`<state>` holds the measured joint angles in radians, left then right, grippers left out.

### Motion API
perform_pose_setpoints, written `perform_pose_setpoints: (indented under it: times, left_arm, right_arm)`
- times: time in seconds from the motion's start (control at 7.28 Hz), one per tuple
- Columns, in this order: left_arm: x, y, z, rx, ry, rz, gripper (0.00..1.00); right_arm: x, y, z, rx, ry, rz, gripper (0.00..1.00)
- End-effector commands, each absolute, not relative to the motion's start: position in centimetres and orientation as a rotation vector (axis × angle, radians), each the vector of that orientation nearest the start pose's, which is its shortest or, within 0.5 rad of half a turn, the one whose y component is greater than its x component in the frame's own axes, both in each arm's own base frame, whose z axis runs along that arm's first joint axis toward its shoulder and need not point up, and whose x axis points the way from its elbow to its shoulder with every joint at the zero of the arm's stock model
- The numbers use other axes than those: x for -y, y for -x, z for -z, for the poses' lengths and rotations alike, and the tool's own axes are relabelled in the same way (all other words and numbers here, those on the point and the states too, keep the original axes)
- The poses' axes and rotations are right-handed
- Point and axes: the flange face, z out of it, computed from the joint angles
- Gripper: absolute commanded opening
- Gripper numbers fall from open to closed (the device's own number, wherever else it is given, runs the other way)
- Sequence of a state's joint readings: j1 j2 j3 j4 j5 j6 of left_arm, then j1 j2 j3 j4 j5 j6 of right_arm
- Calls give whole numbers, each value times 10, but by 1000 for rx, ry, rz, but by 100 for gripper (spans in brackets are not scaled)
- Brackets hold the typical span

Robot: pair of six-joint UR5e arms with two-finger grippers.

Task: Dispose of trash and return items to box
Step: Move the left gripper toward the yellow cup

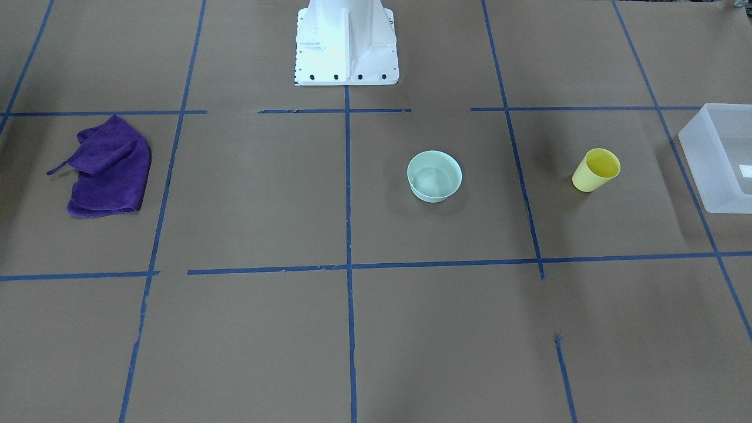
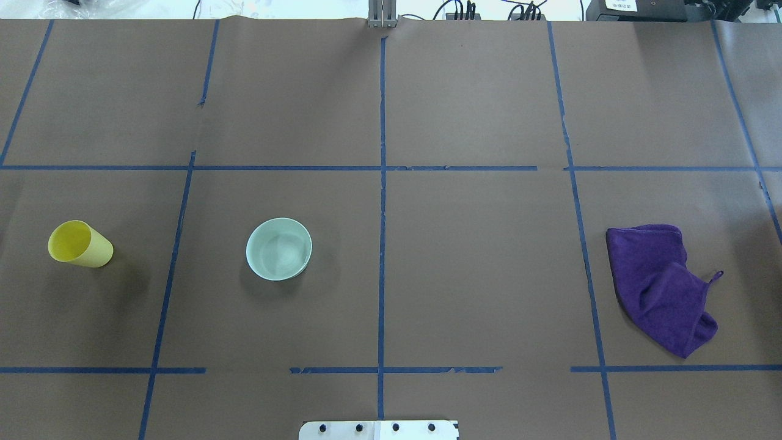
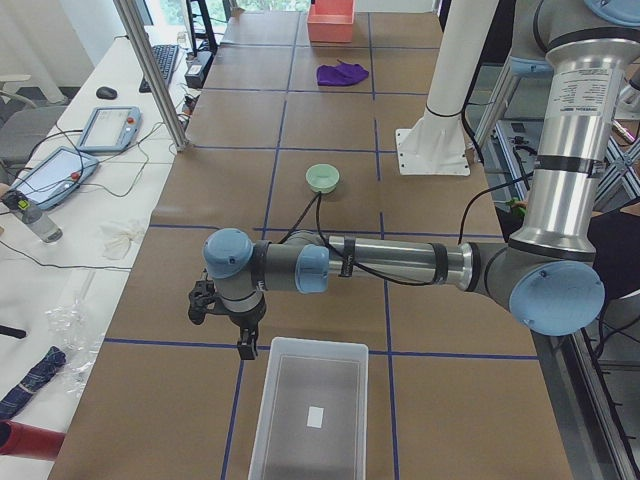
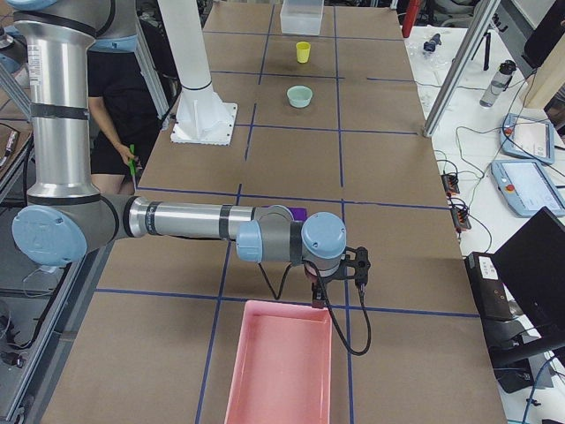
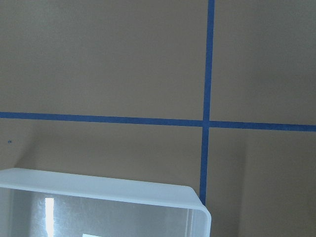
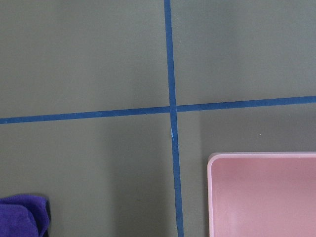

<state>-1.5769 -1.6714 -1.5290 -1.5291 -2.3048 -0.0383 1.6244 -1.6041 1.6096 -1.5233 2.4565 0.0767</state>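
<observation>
The yellow cup point(image 1: 596, 170) stands upright on the brown table, on the robot's left side; it also shows in the overhead view point(image 2: 79, 244). The frosted white box point(image 1: 719, 155) lies beyond it at the table's left end point(image 3: 310, 410). My left gripper point(image 3: 228, 325) hangs just before the box's near rim point(image 5: 98, 185); I cannot tell whether it is open. My right gripper point(image 4: 340, 276) hangs by the rim of a pink bin point(image 4: 278, 367) at the other end; I cannot tell its state either. Both seem empty.
A pale green bowl point(image 2: 279, 249) stands upright left of centre. A crumpled purple cloth point(image 2: 663, 287) lies on the right side, near the pink bin point(image 6: 264, 192). The white robot base point(image 1: 346, 53) stands at the table's robot-side edge. Blue tape lines grid the table.
</observation>
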Motion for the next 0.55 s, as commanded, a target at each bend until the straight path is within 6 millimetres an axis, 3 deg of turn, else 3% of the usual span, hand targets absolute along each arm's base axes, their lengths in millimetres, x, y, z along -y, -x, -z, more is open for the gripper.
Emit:
perform_pose_setpoints:
  times: [0.0,0.41]
  left_arm:
    - [536,70,-627,-732,-21,29,100]
    - [541,68,-553,-740,-180,-37,100]
  right_arm:
    - [478,-82,-642,884,-43,-97,100]
    - [484,-82,-631,886,-63,-87,100]
